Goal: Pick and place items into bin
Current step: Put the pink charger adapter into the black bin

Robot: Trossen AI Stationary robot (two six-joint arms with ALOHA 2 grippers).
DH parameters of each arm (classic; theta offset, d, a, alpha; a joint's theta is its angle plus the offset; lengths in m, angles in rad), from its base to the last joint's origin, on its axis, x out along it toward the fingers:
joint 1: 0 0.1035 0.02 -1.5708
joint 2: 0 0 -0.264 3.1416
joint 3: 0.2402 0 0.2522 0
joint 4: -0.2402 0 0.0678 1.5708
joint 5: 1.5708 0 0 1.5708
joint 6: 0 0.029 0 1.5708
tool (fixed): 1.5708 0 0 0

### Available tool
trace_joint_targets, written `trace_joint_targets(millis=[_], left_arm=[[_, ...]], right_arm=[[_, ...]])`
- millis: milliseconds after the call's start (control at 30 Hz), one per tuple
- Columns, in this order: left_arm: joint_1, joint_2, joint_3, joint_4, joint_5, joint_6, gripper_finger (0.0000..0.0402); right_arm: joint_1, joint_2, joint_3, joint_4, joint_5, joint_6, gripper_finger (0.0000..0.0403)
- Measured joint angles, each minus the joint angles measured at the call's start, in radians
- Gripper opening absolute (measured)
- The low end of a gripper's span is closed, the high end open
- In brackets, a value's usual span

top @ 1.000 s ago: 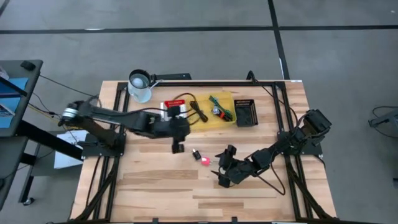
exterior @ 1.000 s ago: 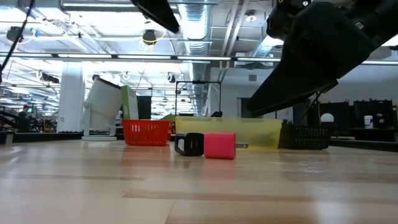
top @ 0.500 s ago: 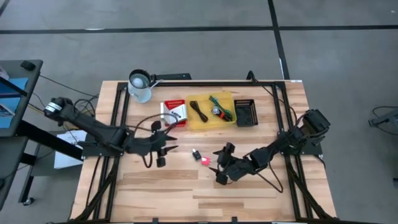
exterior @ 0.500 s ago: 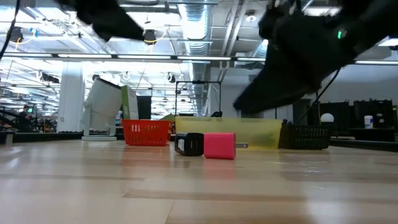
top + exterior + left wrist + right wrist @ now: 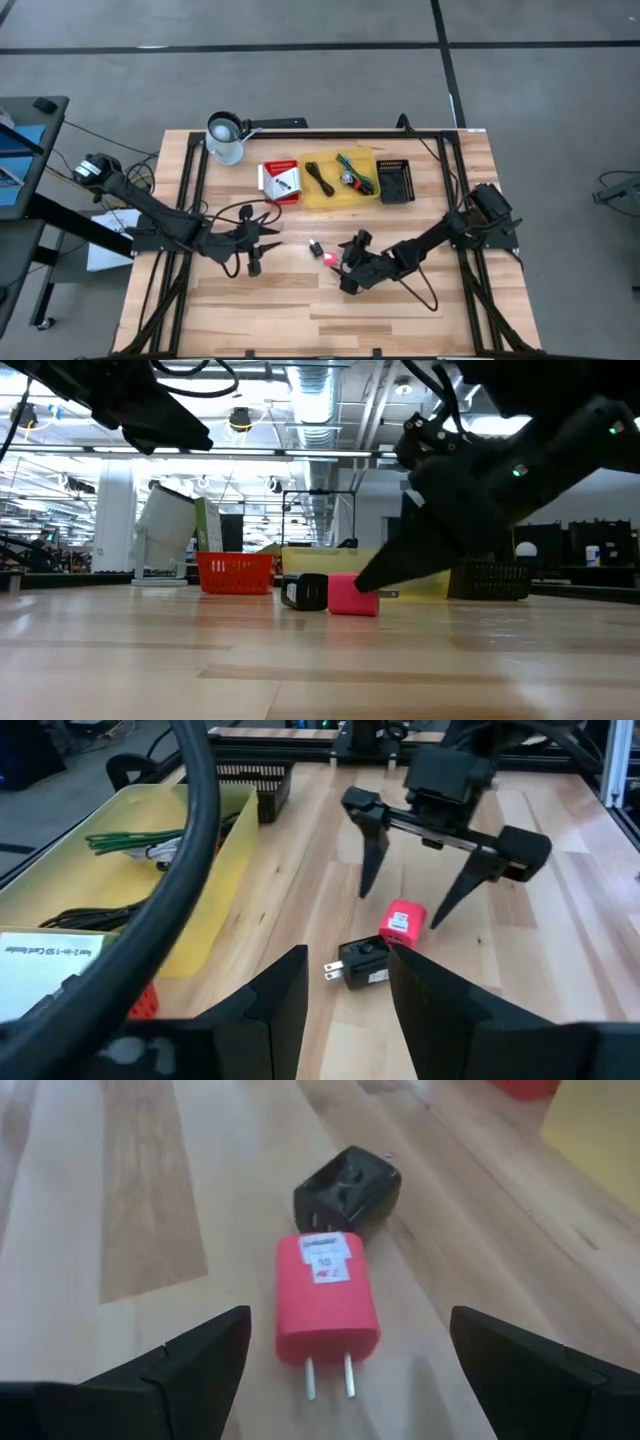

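A red-pink plug (image 5: 329, 259) lies flat on the wooden table with a black plug (image 5: 315, 248) touching its far end; both show close up in the right wrist view, the red-pink plug (image 5: 326, 1295) and the black plug (image 5: 348, 1188). My right gripper (image 5: 343, 264) is open, just right of the red-pink plug, one finger to each side of it and touching nothing. My left gripper (image 5: 260, 251) is open and hovers left of the plugs. A yellow bin (image 5: 340, 178) holds black cords, a green piece and a silvery piece. A white packet lies in the red basket (image 5: 280, 181).
A black basket (image 5: 395, 180) stands right of the yellow bin, and a metal cup (image 5: 226, 138) stands at the far left corner. A black frame runs along the table's sides. Bare wood lies near the front edge (image 5: 300, 310).
My left gripper has drawn back from above the red basket toward the table's left and near edge, leaving the white packet uncovered in the basket. My right gripper has moved left and down toward the red-pink plug. The plugs have stayed put.
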Motion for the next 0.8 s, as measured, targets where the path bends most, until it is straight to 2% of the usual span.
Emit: trace_joint_targets(millis=[200,800], left_arm=[[-0.015,0.000,0.000,-0.002,-0.009,0.000,0.0132],[-0.025,0.000,0.000,-0.002,-0.001,-0.009,0.0132]], right_arm=[[-0.013,0.014,0.000,0.061,-0.004,-0.066,0.0338],[-0.078,0.013,0.002,0.055,-0.164,-0.088,0.0331]])
